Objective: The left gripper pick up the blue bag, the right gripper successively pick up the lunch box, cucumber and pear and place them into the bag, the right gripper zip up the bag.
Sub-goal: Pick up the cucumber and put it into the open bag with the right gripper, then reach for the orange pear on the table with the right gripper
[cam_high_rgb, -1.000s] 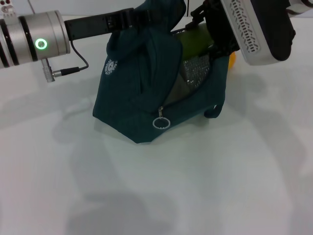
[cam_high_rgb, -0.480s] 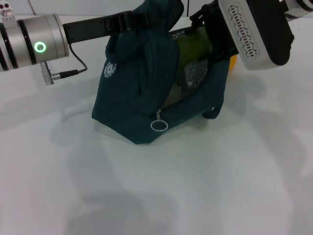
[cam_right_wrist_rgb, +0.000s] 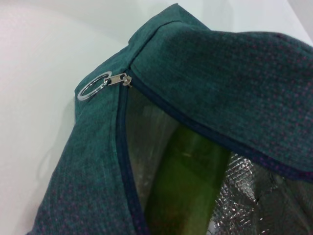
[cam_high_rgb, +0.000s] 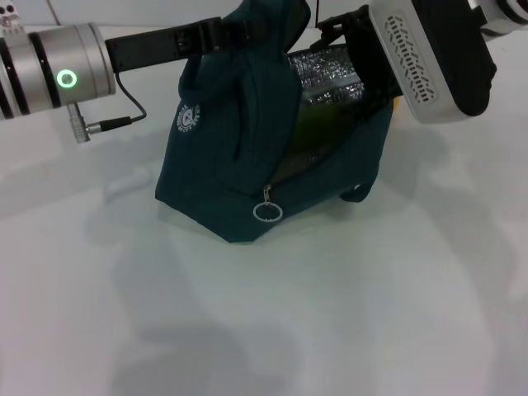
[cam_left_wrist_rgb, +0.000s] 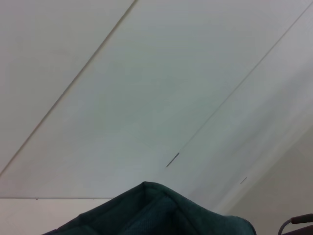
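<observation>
Above the bag [cam_high_rgb: 247, 157], the right gripper [cam_high_rgb: 355, 49] angles down into its mouth.

blue bag [cam_high_rgb: 223, 157] sits upright on the white surface [cam_high_rgb: 330, 313], dark teal fabric, white round logo [cam_high_rgb: 188, 118] on its side. top bunched where the left arm's fingers [cam_high_rgb: 216, 35] meet it. mouth unzipped, silver foil lining [cam_high_rgb: 326, 74] exposed. zipper pull with metal ring [cam_high_rgb: 267, 211] parked at the low end of the opening, hanging free. green cucumber [cam_right_wrist_rgb: 188, 176] lies inside, slanted against the lining, just under the right arm's fingers [cam_high_rgb: 355, 33]. orange-yellow sliver [cam_high_rgb: 395, 102] shows behind the bag; can't tell what it is.
</observation>
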{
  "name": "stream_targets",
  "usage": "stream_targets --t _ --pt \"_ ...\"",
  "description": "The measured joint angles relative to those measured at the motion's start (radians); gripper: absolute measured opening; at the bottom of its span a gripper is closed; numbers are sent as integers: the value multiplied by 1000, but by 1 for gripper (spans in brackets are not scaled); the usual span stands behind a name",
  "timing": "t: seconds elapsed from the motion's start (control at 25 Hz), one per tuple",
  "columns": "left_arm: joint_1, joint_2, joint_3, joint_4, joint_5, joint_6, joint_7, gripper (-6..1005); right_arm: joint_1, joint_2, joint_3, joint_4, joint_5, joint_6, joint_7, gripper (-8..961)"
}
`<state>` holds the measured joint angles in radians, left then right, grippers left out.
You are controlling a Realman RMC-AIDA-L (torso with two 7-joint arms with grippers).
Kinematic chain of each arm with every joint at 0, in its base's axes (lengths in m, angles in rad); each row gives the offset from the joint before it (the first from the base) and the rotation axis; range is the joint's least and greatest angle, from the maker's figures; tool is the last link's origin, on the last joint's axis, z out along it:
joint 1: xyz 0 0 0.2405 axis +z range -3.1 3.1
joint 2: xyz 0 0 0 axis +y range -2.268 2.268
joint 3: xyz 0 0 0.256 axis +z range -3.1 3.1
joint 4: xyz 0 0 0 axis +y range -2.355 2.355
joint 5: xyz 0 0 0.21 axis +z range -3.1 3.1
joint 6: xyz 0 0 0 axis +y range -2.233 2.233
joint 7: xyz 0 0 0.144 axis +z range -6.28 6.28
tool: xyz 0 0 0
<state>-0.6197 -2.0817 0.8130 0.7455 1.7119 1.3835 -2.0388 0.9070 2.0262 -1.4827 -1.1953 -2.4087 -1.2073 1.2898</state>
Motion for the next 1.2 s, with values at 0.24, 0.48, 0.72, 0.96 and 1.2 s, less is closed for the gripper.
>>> stream_targets --t 0.24,0.48,0.72,0.96,1.2 --pt "0 0 0 0 0 0 0 66 -15 -2 6 -27 0 -3 10 869" --pt "0 0 -6 0 -2 -1 0 66 -49 -3 37 -64 7 -6 16 868" --pt "1 -1 -12 0 -2 -2 0 66 -96 -6 59 -113 20 -8 26 868" --pt "3 -2 -12 0 -2 -2 0 66 -146 -6 155 -172 80 -14 40 867" --pt "3 -2 -12 0 -2 -1 -2 66 -211 -10 318 -200 216 -18 42 866"
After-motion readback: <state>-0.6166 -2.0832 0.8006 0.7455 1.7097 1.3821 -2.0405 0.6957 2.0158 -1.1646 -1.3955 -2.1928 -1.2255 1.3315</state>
